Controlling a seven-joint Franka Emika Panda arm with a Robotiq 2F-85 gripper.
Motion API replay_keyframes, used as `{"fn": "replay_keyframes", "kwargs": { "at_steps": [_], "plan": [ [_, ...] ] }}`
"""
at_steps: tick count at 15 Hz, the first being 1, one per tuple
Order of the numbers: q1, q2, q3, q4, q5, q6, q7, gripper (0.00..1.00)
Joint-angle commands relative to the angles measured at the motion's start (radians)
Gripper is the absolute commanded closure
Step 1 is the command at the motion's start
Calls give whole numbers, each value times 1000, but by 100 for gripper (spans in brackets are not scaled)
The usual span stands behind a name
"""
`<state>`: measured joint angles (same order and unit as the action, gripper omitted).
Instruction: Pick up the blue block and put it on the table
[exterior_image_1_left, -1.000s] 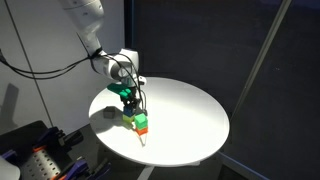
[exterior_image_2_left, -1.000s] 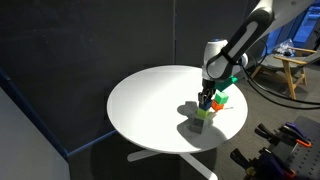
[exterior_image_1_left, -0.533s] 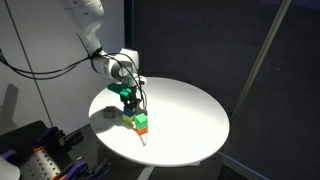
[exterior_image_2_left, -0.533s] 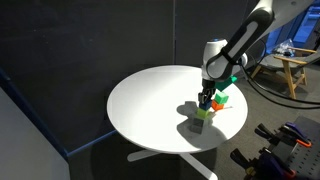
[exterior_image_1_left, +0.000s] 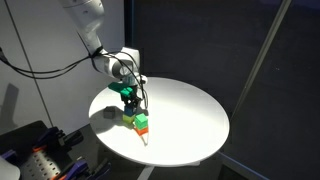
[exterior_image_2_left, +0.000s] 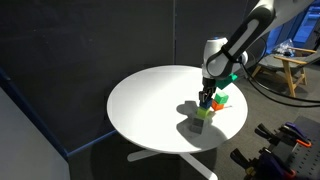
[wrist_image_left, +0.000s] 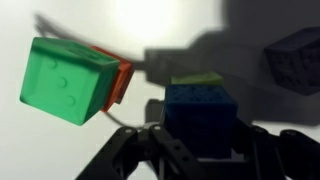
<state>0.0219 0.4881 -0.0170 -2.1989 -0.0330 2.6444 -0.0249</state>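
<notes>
In the wrist view the blue block (wrist_image_left: 202, 112) sits between my gripper's (wrist_image_left: 200, 140) two dark fingers, which press against its sides. It rests on a yellow-green cube (wrist_image_left: 196, 80) whose edge shows just beyond it. In both exterior views the gripper (exterior_image_1_left: 130, 100) (exterior_image_2_left: 205, 100) points down over this small stack on the round white table (exterior_image_1_left: 185, 105) (exterior_image_2_left: 150, 100), near the table's edge. The yellow-green cube (exterior_image_2_left: 201, 117) shows under the fingers. The blue block is only partly hidden by the fingers in the exterior views.
A green cube (wrist_image_left: 68, 77) lies on an orange cube (wrist_image_left: 120, 85) close beside the stack; it also shows in the exterior views (exterior_image_1_left: 141, 121) (exterior_image_2_left: 222, 98). A dark cube (wrist_image_left: 296, 60) lies a little further off. Dark panels stand behind part of the table.
</notes>
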Motion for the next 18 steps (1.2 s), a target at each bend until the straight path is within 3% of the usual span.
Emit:
{"fn": "replay_keyframes", "kwargs": {
  "at_steps": [1, 11, 18],
  "plan": [
    [-5, -51, -3, -29, -32, -45, -28, 74],
    [-4, -112, -8, -103, -79, -57, -44, 74],
    [-5, -95, -7, -60, -75, -96, -37, 74]
  ]
}}
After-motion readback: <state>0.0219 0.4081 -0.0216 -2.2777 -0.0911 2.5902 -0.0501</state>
